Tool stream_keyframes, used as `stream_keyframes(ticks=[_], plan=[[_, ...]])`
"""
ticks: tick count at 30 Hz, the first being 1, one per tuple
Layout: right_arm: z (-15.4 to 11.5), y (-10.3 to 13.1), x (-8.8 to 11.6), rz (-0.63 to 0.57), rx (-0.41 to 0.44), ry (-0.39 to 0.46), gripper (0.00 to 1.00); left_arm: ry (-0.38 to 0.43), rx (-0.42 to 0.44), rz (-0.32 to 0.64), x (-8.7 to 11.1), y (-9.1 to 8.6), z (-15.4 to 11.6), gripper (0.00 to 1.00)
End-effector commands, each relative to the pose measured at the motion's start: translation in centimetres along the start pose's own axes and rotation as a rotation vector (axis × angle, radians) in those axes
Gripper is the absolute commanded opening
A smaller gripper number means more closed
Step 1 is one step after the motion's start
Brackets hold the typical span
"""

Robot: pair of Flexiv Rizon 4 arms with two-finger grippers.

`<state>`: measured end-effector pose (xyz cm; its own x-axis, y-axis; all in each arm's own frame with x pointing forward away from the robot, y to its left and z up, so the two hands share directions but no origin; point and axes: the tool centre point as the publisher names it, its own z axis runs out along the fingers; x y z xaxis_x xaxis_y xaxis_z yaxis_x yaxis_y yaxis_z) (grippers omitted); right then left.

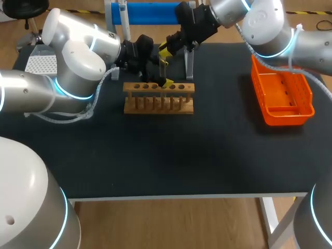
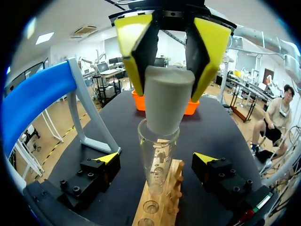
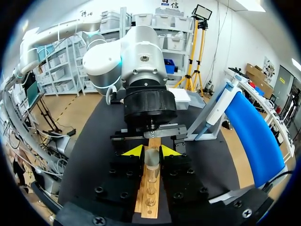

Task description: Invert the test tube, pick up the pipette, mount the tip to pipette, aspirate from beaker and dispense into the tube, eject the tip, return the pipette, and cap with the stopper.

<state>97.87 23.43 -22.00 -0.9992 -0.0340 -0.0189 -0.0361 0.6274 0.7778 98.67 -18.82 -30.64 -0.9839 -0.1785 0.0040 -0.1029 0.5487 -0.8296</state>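
A clear test tube [image 2: 157, 146] stands upright in the wooden rack [image 1: 158, 98]. A grey stopper [image 2: 162, 101] sits with its narrow end in the tube's mouth. My right gripper [image 2: 167, 87] comes down from above and is shut on the stopper, one yellow finger on each side. The right wrist view shows the same grip [image 3: 151, 151] on the stopper [image 3: 151, 159] over the rack [image 3: 149, 207]. My left gripper [image 2: 157, 162] is wide open, its fingers apart on either side of the tube without touching it. In the head view it is just behind the rack [image 1: 155, 78].
An orange basket [image 1: 282, 96] lies at the right of the table. A blue stand [image 1: 150, 13] on grey legs is at the back, close behind both grippers. Several empty holes run along the rack.
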Motion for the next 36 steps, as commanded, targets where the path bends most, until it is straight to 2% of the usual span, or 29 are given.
stream_keyframes(ticks=[1, 27, 36], plan=[[0.19, -0.08, -0.29, 0.001, 0.003, 0.006, 0.00, 0.001, -0.002, -0.001, 0.00, -0.05, -0.04, 1.00], [-0.14, 0.35, -0.09, -0.008, -0.011, 0.000, 0.00, 0.001, -0.002, -0.001, 0.00, -0.05, -0.04, 1.00], [0.37, -0.23, 0.13, 0.002, -0.004, 0.008, 0.00, 0.001, -0.002, -0.001, 0.00, -0.05, -0.04, 1.00]])
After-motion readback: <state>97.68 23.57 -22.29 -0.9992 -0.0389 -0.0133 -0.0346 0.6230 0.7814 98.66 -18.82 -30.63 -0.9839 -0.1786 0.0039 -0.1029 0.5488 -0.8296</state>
